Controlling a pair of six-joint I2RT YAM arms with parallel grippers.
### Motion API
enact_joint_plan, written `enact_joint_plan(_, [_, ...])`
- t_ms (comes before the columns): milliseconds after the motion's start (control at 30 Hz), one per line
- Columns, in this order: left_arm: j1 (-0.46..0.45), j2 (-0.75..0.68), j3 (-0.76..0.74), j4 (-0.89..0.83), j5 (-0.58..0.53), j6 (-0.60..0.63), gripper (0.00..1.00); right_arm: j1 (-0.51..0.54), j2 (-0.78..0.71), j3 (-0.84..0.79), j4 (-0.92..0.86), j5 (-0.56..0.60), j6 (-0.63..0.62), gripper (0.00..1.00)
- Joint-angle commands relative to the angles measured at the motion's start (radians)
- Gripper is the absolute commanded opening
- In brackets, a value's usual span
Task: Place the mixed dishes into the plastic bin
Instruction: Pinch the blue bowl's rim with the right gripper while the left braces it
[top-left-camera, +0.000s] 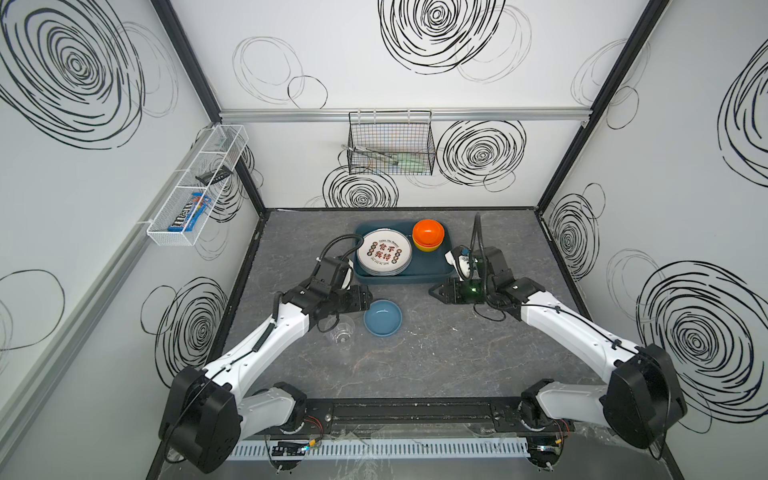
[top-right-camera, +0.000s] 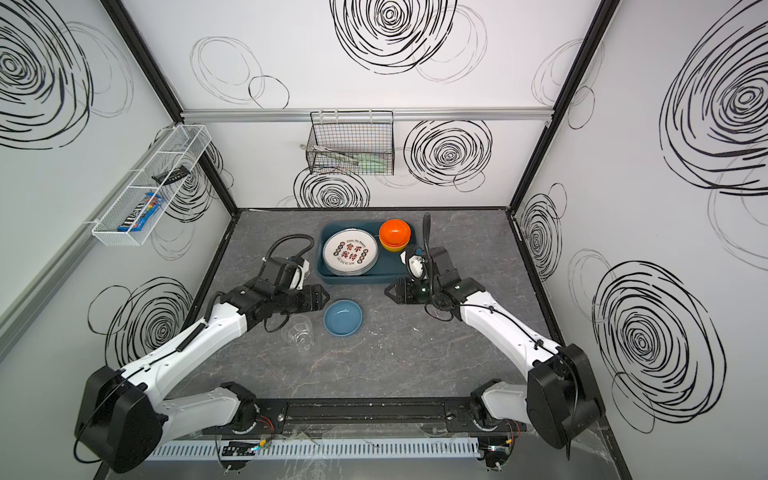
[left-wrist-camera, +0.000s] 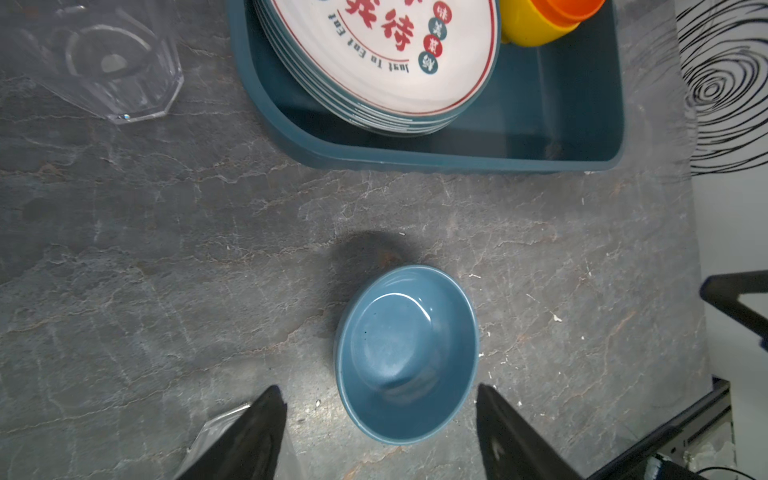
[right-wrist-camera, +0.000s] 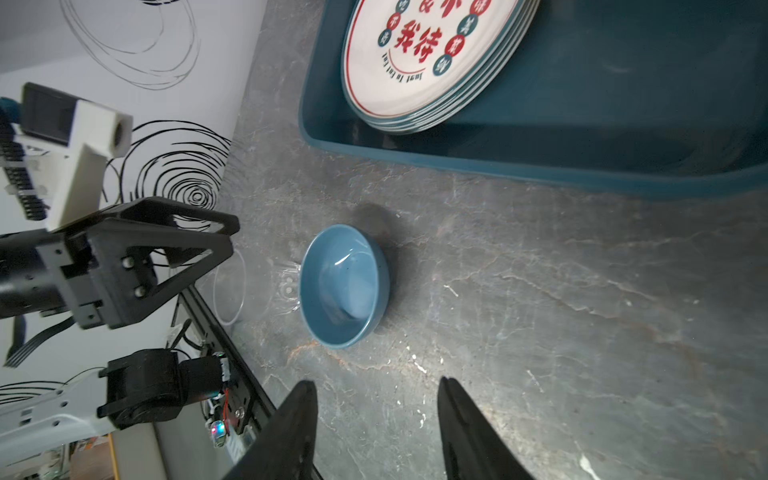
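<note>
Nearest, a clear faceted tumbler (top-left-camera: 342, 331) stands on the tabletop (top-left-camera: 415, 365), upright, a little toward the left edge. It is just beside a blue bowl (top-left-camera: 382, 317), which sits upright near the middle; both are outside the bin. The left pincer (left-wrist-camera: 377, 388) is at the bowl's side toward the left edge, jaws spread wide and gripping nothing, with the bowl's rim showing between them in the left wrist view. The right pincer (right-wrist-camera: 376, 380) hangs well apart from the bowl toward the right edge, jaws partly spread and empty. The left wrist view also shows a second clear tumbler (left-wrist-camera: 104, 66) on the tabletop beside the bin's end nearer the left edge; the arm hides it in both top views. Toward the far edge, the dark teal plastic bin (top-left-camera: 432, 272) already holds a stack of printed white plates (top-left-camera: 384, 252). An orange bowl (top-left-camera: 428, 232) sits nested in a yellow bowl (top-left-camera: 434, 248) at its far right corner. Most looks done: the blue bowl and two tumblers remain, the bowl probably next.
</note>
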Motion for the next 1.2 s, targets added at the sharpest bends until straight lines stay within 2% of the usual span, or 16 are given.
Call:
enact_joint_plan(0, [-0.029,0.035,0.04,-0.005,-0.048,0.038,0.76,0.029,-0.056,-0.039,0.079,-0.066,-0.005,0.54])
enact_joint_plan(200, [-0.074,0.109,0.07,-0.021,-0.113,0.059,0.77,0.072,-0.074,-0.073,0.109,-0.109,-0.01,0.55])
enact_joint_plan(500, [-0.116,0.216,0.076,-0.007,-0.182,0.071,0.77,0.094,-0.055,-0.114,0.143,-0.109,0.007,0.55])
enact_joint_plan(1167, [-0.169,0.359,0.072,0.015,-0.194,0.063,0.46,0.092,-0.035,-0.132,0.145,-0.069,0.005,0.55])
